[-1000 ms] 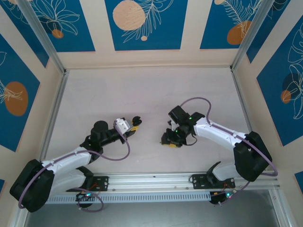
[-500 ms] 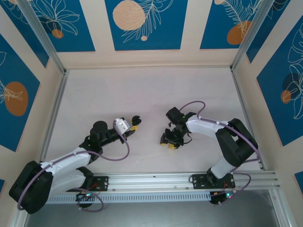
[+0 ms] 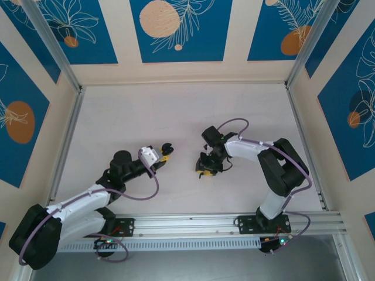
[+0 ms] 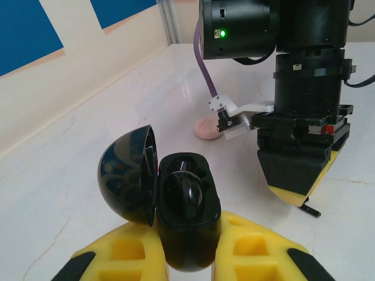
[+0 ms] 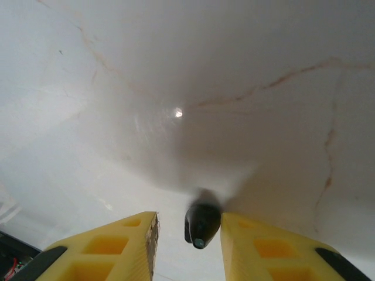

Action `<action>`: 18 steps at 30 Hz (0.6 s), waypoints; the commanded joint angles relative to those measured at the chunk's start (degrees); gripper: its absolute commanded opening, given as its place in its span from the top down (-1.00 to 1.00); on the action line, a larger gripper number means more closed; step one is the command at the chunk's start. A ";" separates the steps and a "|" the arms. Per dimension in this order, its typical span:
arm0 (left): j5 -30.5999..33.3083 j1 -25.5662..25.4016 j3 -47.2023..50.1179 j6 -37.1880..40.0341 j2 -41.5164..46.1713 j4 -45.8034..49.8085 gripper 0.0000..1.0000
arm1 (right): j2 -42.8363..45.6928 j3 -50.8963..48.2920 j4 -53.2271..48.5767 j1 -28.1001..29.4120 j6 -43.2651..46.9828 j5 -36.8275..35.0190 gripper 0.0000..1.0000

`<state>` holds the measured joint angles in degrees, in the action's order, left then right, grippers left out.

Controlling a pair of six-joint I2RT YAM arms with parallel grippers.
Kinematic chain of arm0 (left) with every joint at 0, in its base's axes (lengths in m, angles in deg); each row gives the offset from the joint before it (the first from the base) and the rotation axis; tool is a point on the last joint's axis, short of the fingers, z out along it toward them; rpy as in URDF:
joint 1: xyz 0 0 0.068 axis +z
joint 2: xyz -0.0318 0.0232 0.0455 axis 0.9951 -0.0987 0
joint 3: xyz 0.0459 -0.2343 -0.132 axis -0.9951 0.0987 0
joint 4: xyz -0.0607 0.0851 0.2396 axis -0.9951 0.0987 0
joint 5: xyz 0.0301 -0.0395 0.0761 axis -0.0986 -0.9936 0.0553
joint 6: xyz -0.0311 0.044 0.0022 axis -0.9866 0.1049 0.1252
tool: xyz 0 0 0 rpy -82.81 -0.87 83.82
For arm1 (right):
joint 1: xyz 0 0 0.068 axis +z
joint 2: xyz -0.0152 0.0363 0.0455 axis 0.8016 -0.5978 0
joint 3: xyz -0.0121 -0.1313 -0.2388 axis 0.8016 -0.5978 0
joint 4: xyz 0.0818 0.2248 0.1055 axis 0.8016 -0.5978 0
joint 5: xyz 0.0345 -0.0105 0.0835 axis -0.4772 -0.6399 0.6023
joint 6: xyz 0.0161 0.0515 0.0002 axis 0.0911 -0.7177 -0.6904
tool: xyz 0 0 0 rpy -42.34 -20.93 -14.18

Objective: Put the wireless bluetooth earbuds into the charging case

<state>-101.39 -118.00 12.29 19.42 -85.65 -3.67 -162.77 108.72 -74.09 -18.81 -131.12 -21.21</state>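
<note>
My left gripper [image 4: 190, 257] is shut on the base of a black charging case [image 4: 186, 205], held well above the table. The case's lid [image 4: 126, 175] hangs open to the left, and one black earbud [image 4: 186, 196] sits in a well. In the top view the case [image 3: 167, 147] is at the left gripper's [image 3: 164, 155] tip. My right gripper [image 3: 203, 170] points down at the table a short way to the right. Between its yellow fingers a black earbud [image 5: 202, 224] lies on the table. The bud rests against the right finger [image 5: 258, 246], with a gap to the left finger [image 5: 126, 243].
A small pale pink rounded thing [image 4: 206, 127] lies on the table just behind the right gripper [image 4: 299, 170]; I cannot tell whether it is a bud or a case. The white table [image 3: 176, 111] is walled at the back and sides.
The right gripper has slid left and a little away from the bases, toward the left gripper, and its fingers have narrowed around the black earbud. The left gripper holds the case almost still.
</note>
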 commanded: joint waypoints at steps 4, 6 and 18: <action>0.66 -0.51 0.56 0.77 1.03 0.47 0.70 | -1.50 2.89 -3.32 0.54 2.48 -1.71 0.34; 0.67 -0.52 0.56 0.73 1.16 0.54 0.70 | -2.26 4.07 -5.47 1.08 3.21 -3.20 0.37; 0.93 -0.52 0.56 0.91 2.17 1.60 0.70 | -7.58 9.78 -13.30 4.51 4.86 -8.76 0.43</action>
<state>-100.80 -118.00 12.44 19.49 -84.53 -2.90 -168.65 116.92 -82.68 -15.40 -127.29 -27.68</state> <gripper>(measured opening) 0.164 0.287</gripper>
